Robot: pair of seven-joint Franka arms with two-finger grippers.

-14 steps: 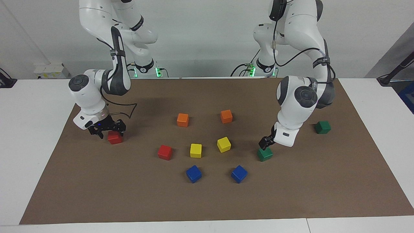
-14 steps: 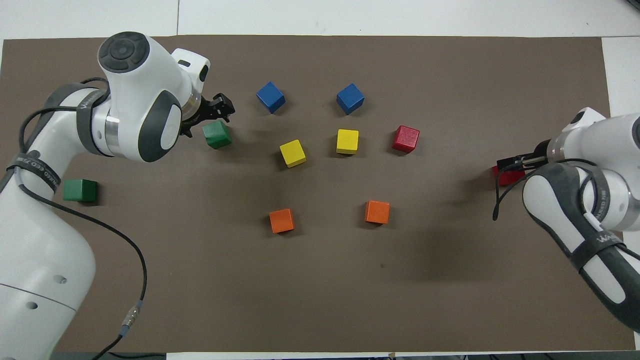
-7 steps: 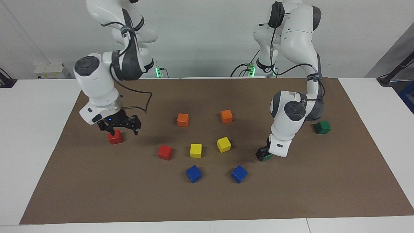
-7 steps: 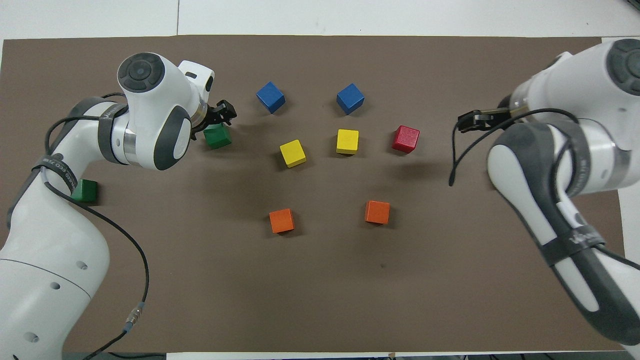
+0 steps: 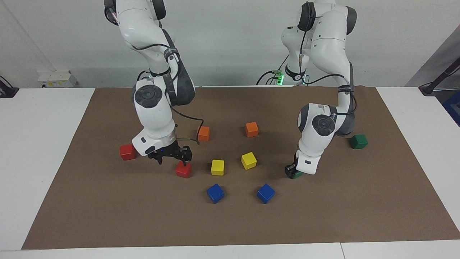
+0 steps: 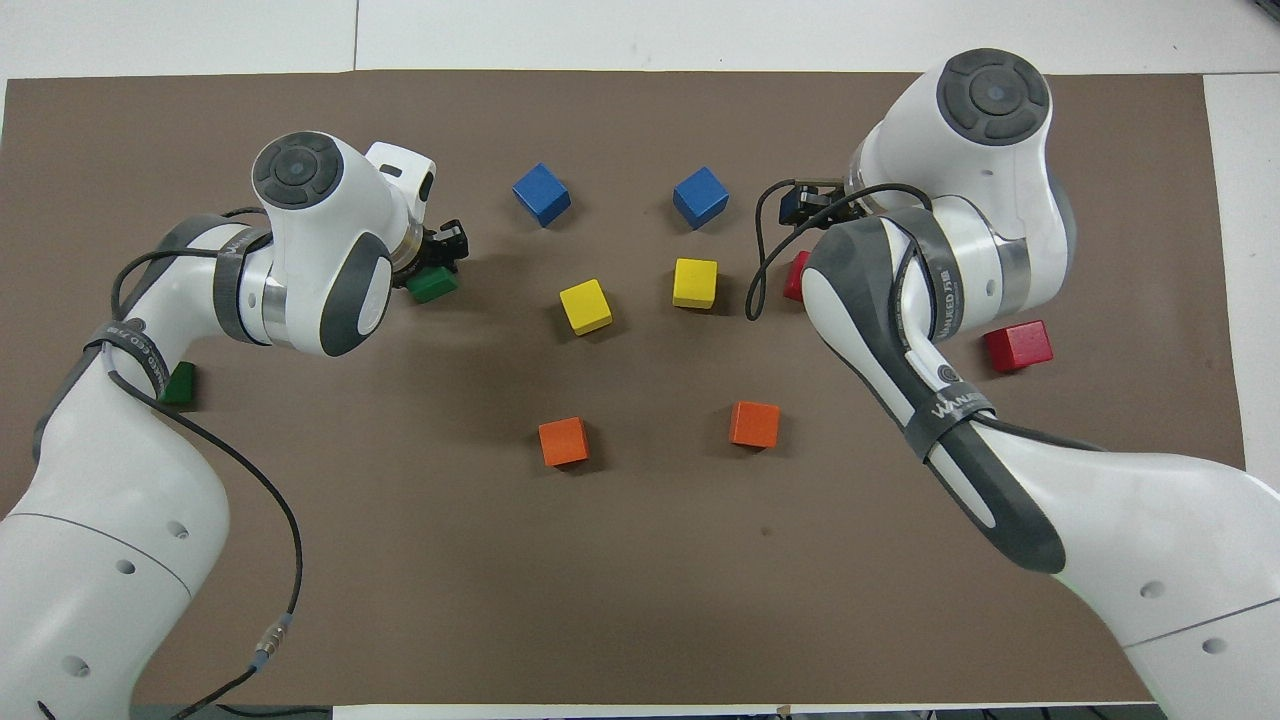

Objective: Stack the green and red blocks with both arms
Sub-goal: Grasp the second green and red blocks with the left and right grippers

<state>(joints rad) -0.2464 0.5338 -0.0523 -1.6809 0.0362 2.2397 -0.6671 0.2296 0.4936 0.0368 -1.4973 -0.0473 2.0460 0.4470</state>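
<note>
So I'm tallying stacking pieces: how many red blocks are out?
2: one red block toward the right arm's end, the other red block beside a yellow cube, under the right gripper.

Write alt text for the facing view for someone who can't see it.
The left gripper is shut on a green block on a brown mat, while the right gripper hangs open over a red block. Another red block, another green block and orange, yellow and blue cubes lie around.

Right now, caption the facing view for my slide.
Left gripper shut on a green block; open right gripper over a red block.
</note>
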